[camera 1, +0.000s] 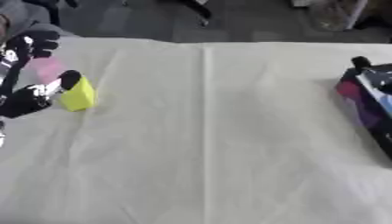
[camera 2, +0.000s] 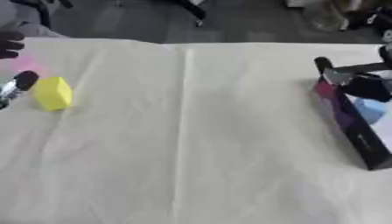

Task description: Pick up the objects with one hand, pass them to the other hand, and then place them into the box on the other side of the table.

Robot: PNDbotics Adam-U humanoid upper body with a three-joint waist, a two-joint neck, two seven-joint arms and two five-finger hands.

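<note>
A yellow block lies on the pale cloth at the far left. My left hand comes in from the left edge, and one black fingertip hovers above the block. Its other fingers are spread well above, not closed round the block. Something pink lies between those fingers and the block, too blurred to identify. A dark box with purple sides stands at the right edge, with something light blue inside. My right hand hangs over the box's far end.
The cloth-covered table has a crease down its middle. Dark floor and blurred clutter lie beyond the far edge. A grey sleeve shows at the top left corner.
</note>
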